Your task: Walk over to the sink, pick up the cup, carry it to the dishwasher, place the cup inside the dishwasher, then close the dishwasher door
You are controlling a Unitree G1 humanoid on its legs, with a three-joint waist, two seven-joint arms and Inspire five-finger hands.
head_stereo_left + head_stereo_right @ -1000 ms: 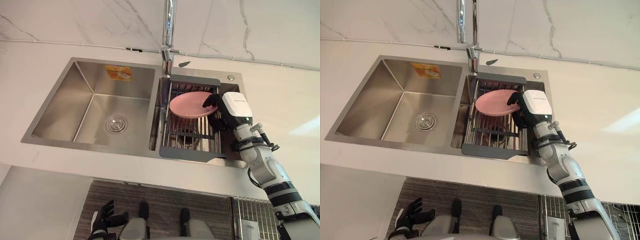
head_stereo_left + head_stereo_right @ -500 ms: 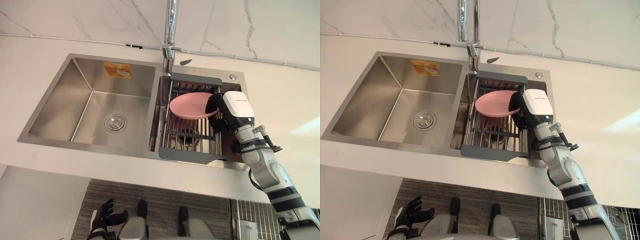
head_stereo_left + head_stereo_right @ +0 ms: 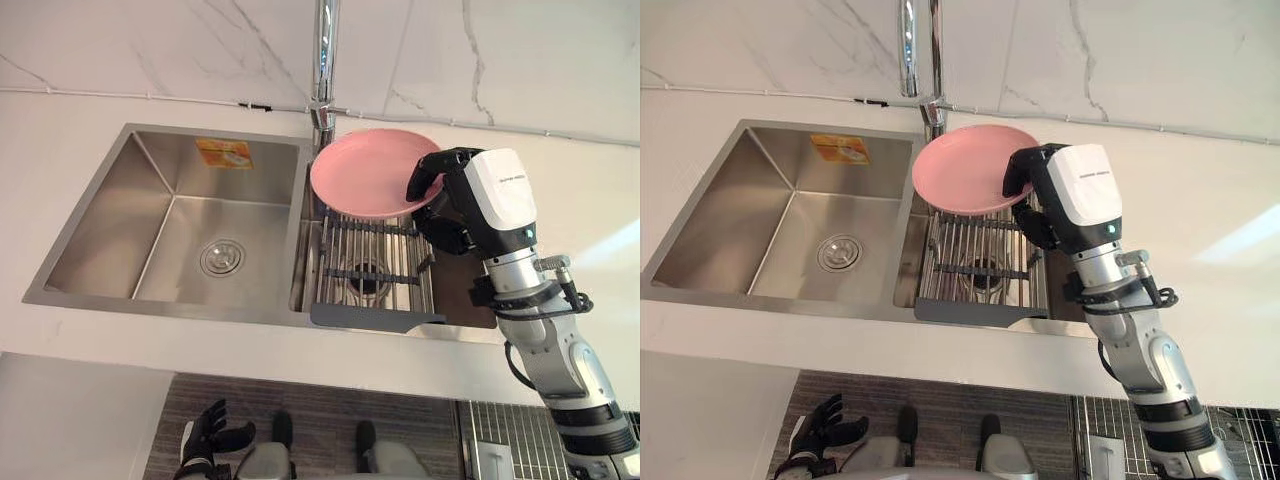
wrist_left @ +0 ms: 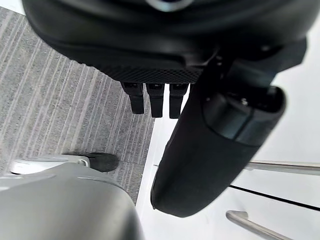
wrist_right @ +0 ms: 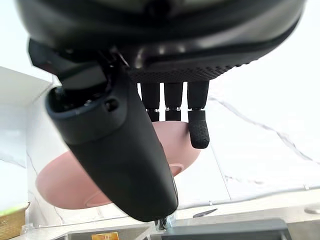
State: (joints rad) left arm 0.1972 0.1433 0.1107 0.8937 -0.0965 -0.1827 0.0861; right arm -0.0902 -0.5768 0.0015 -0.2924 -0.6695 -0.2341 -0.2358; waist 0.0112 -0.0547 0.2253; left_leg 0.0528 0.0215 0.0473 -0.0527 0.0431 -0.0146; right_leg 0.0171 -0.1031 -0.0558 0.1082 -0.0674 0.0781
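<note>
The right hand (image 3: 450, 205) had fingers and thumb clamped on the rim of a pink plate (image 3: 365, 172), not a cup, above the drying rack (image 3: 375, 265) in the sink (image 3: 170, 220). I'd keep it level, clear of the faucet (image 3: 322, 60) beside it. The left hand (image 3: 205, 440) hung open, low down.

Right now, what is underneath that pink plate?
Held by the right hand, the pink plate hangs over the wire rack set in the sink. The rack's far end is covered.
</note>
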